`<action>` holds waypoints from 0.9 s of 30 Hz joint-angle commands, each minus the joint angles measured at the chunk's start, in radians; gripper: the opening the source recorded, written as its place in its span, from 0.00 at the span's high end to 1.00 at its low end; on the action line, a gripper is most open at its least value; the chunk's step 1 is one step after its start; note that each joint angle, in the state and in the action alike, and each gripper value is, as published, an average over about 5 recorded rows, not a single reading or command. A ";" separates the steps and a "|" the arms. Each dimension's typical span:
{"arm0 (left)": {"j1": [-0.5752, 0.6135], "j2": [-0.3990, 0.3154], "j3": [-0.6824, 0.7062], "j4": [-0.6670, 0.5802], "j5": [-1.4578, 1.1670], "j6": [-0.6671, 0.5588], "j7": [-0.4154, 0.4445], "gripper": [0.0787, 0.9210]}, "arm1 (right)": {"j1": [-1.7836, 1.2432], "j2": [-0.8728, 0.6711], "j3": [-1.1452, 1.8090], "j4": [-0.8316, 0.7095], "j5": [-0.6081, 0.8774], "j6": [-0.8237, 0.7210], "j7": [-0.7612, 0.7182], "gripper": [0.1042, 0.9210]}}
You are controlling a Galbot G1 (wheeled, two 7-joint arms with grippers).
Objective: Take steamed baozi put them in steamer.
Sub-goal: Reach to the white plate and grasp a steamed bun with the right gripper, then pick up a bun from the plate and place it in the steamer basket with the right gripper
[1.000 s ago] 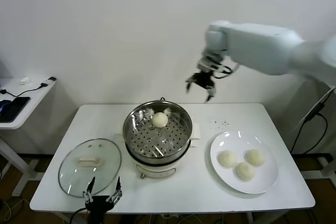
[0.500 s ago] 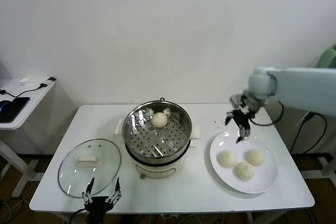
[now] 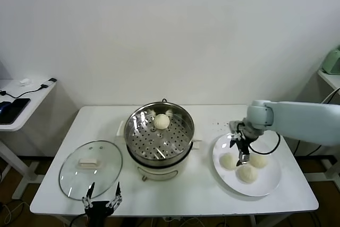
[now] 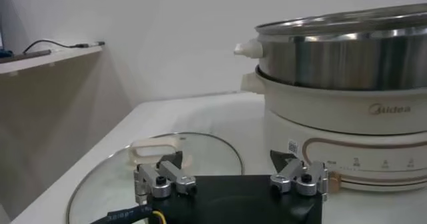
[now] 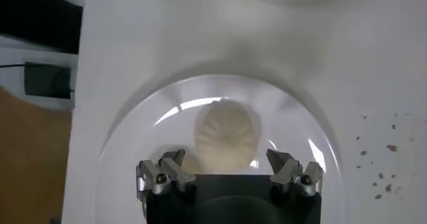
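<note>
1. The right claw (image 3: 240, 150) hangs released, fingers spread, just above the plate (image 3: 271, 182).
2. Three buns (image 3: 247, 173) lie clustered beneath it; closing off-centre could squash one or nudge its neighbours.
3. Well off to its side, the steamer (image 3: 159, 131) holds one bun (image 3: 161, 121).
4. The left claw (image 3: 101, 201) idles released near the lid (image 3: 90, 168).

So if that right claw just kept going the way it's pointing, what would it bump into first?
Probably a bun on the white plate: the open right claw points down over it, though depth is hard to judge.
</note>
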 commanded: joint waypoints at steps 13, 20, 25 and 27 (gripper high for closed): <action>-0.002 0.002 0.003 0.003 0.002 0.000 -0.005 0.12 | -0.121 -0.019 0.122 -0.017 -0.064 -0.061 0.046 0.25; 0.004 0.001 0.010 -0.006 0.004 -0.002 -0.007 0.12 | -0.079 -0.061 0.132 0.043 -0.066 -0.057 0.028 0.35; 0.009 0.000 0.013 -0.018 0.010 -0.001 -0.008 0.12 | 0.091 -0.091 0.073 0.094 -0.023 -0.026 -0.022 0.37; 0.013 0.001 0.014 -0.025 0.011 -0.002 -0.008 0.12 | 0.215 -0.086 0.003 0.112 0.020 -0.002 -0.059 0.37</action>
